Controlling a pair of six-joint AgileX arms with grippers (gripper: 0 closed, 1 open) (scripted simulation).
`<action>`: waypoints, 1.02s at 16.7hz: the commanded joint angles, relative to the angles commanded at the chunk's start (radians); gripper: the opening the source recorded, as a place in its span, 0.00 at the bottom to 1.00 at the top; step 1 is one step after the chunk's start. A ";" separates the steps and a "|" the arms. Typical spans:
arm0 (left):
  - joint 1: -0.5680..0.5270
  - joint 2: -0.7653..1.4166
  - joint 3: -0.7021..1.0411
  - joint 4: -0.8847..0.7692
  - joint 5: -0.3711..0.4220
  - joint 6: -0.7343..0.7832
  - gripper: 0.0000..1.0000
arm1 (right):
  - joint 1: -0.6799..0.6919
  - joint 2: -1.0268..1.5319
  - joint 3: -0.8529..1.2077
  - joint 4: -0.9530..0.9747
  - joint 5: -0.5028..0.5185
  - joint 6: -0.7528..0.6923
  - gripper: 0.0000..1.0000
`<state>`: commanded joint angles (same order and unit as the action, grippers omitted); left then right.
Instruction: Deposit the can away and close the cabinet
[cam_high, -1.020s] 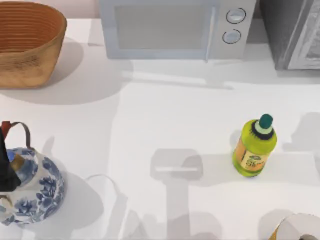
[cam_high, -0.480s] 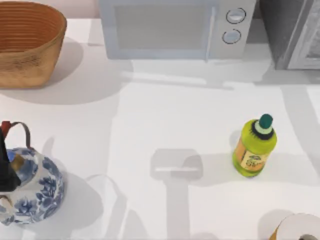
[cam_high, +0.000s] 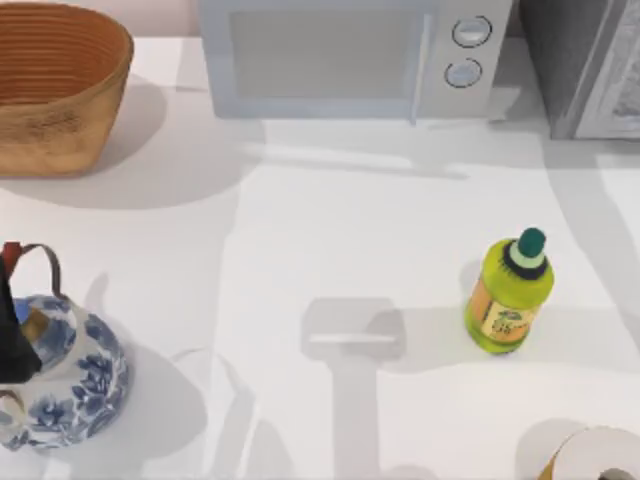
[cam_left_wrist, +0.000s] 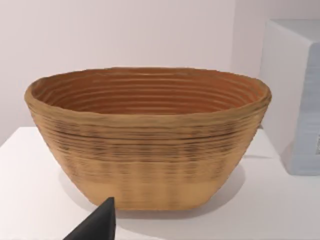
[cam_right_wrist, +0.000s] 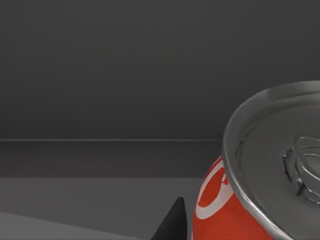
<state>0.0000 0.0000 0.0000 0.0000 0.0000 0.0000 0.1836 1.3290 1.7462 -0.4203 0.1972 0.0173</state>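
Up close, your right wrist view puts the red can (cam_right_wrist: 235, 210) against a dark grey cabinet (cam_right_wrist: 125, 75) interior, one black finger (cam_right_wrist: 172, 225) of the right tool beside it; whether it is clamped I cannot tell. Left tool: dark tip (cam_left_wrist: 97, 225) facing the wicker basket (cam_left_wrist: 145, 145), state unclear. Compared with a second ago, shadows on the tabletop (cam_high: 330, 230) beside the green bottle (cam_high: 508, 295) have shifted toward the cabinet.

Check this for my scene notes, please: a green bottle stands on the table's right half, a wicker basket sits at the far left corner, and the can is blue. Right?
One detail is wrong: the can is red with a silver top, as the right wrist view shows. The green bottle and wicker basket are as you say.
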 joint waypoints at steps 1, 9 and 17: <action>0.000 0.000 0.000 0.000 0.000 0.000 1.00 | 0.000 0.000 0.000 0.000 0.000 0.000 0.00; 0.000 0.000 0.000 0.000 0.000 0.000 1.00 | -0.004 0.094 0.109 -0.033 -0.017 -0.004 0.00; 0.000 0.000 0.000 0.000 0.000 0.000 1.00 | -0.035 0.495 0.664 -0.169 -0.065 -0.001 0.00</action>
<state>0.0000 0.0000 0.0000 0.0000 0.0000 0.0000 0.1483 1.8238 2.4104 -0.5889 0.1326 0.0167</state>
